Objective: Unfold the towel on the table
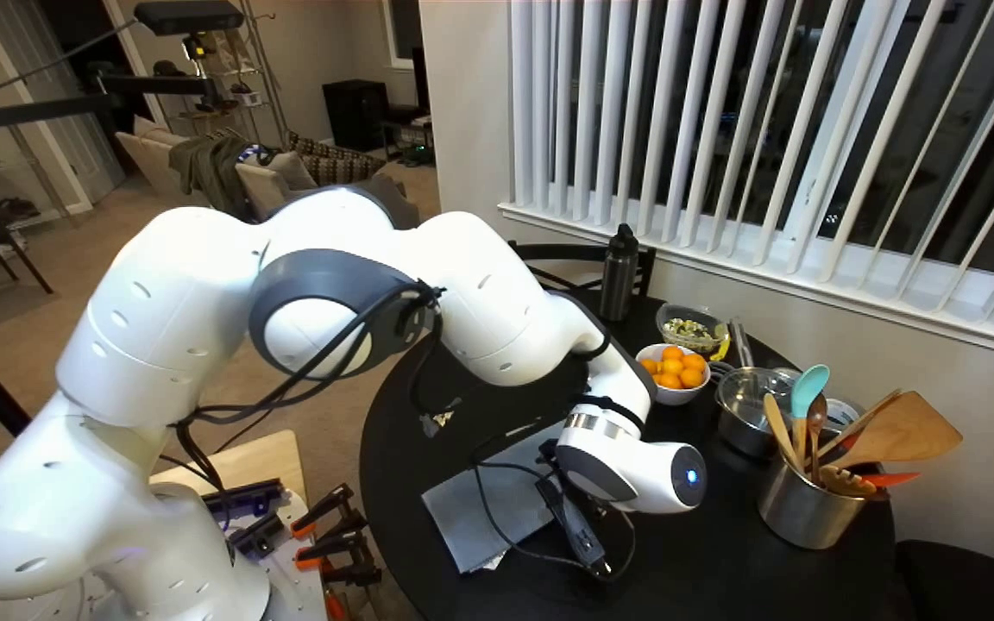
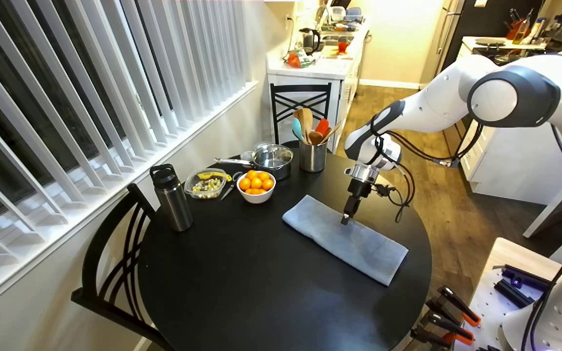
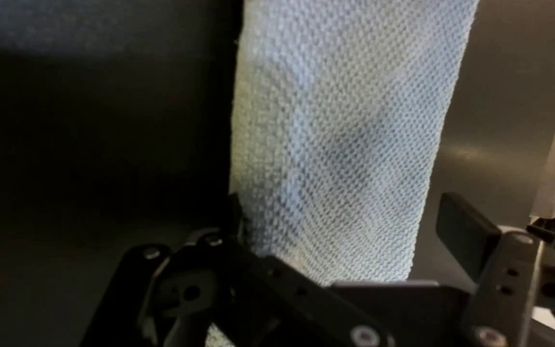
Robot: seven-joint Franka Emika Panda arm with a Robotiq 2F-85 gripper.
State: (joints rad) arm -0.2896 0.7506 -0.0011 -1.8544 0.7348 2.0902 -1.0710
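Got the towel (image 2: pixel 345 241) lying folded on the right of the table (image 2: pixel 242 287) in an exterior view, nearer than the oranges (image 2: pixel 255 183). Also seeing the gripper (image 3: pixel 350 224) down at it with wide-spread jaws, can't tell if touching.

In an exterior view the towel (image 2: pixel 359 246), pale grey-blue, lay slantwise near the right-hand edge of the table (image 2: pixel 242 278), wholly inside the rim, one corner closest to it. It was folded into a long, fairly flat strip with one long side rounded and shallow ripples on top; the wrist view showed its bumpy weave. The table was large, round and black.
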